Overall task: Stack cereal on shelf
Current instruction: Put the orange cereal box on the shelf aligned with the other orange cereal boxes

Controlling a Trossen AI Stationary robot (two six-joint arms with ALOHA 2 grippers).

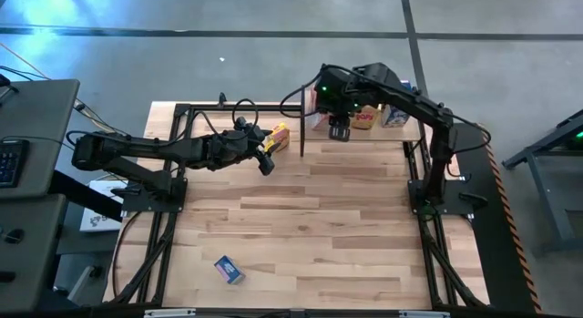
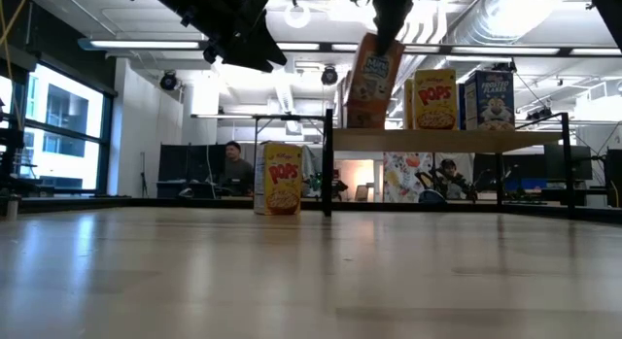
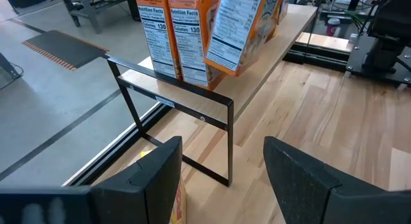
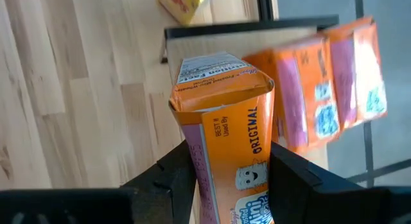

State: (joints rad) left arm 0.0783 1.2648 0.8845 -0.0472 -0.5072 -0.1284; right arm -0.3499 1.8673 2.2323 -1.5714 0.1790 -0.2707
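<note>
The shelf (image 2: pixel 457 140) stands at the table's far right. It carries two upright orange cereal boxes (image 3: pixel 173 31) at its left end, then a yellow one (image 2: pixel 434 101) and a blue one (image 2: pixel 489 98). My right gripper (image 1: pixel 339 128) is shut on a third orange box (image 4: pixel 221 140), over the shelf's left end beside those two. A yellow box (image 2: pixel 282 179) stands on the table left of the shelf. My left gripper (image 3: pixel 221 179) hangs open beside and above it, pointing toward the shelf, nothing between its fingers. My right gripper pinches the orange box by its upper end (image 2: pixel 381 38) between its two fingers (image 4: pixel 292 176), one on each of two opposite sides. The fingers come from above, slanting down. The box hangs tilted below them, its lower end (image 3: pixel 231 67) just over the shelf board; whether it touches, I cannot tell.
A blue box (image 1: pixel 228 270) lies flat on the table near its front edge, left of the middle. The shelf's thin black posts (image 3: pixel 230 140) stand between my left gripper and the board. People sit in the room beyond the table's far edge.
</note>
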